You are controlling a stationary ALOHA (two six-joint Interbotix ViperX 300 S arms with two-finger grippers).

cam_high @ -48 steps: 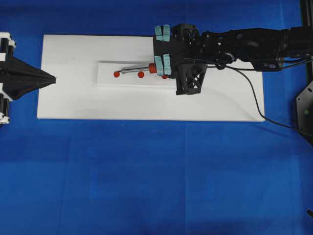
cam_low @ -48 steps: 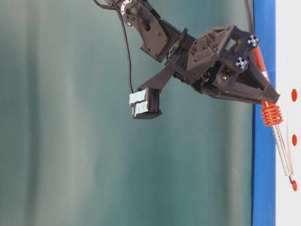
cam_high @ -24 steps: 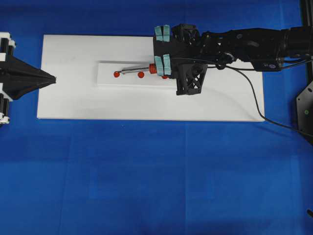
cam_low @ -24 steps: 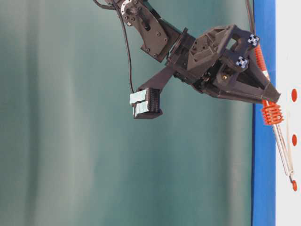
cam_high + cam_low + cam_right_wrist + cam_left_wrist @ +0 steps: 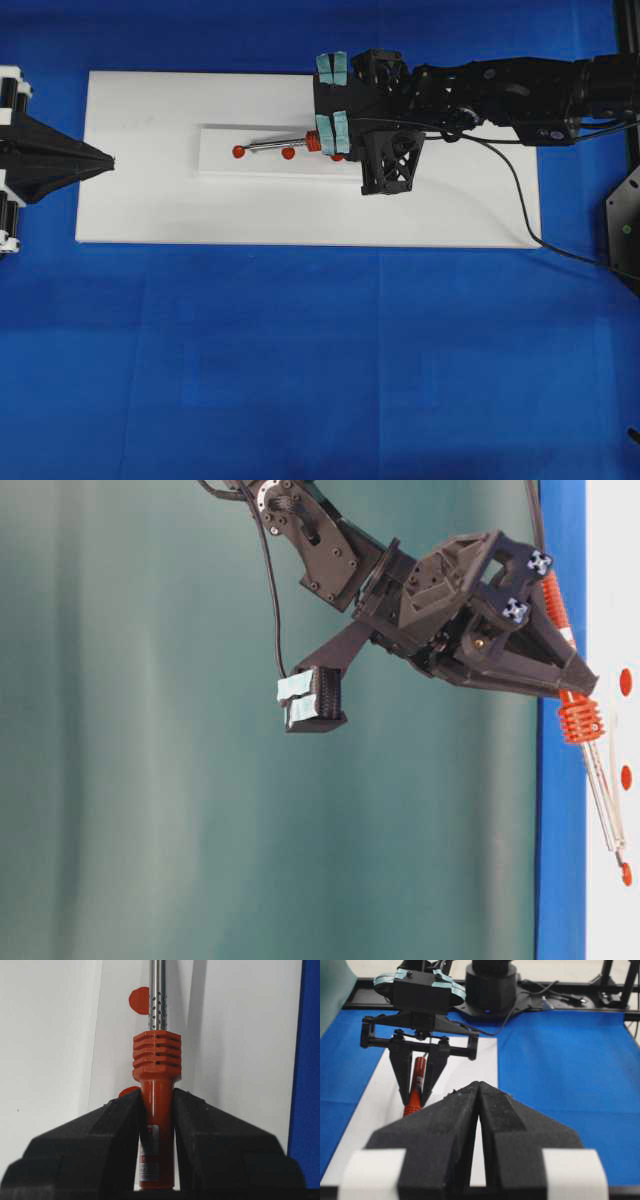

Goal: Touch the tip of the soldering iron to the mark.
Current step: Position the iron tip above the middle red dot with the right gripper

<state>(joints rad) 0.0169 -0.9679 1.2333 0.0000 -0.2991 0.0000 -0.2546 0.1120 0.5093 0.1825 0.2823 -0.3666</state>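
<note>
My right gripper [image 5: 322, 143] is shut on the red-orange handle of the soldering iron [image 5: 285, 144], which lies nearly flat and points left over the white block [image 5: 220, 165]. The mark [image 5: 288, 153] is the left outer red dot. The silver shaft passes just beside the middle dot. The dark tip [image 5: 248, 149] ends close to the left outer dot [image 5: 238, 152]; contact cannot be told. In the right wrist view the iron [image 5: 156, 1055] sits between the jaws and partly covers the other two dots. My left gripper [image 5: 108, 160] rests shut and empty at the board's left edge.
The block lies on a larger white board [image 5: 150, 210] on a blue cloth. The iron's black cord [image 5: 520, 195] trails right across the board and off its right end. The right outer dot [image 5: 337, 156] sits under the right gripper.
The right gripper and iron have barely moved. The left arm has not moved.
</note>
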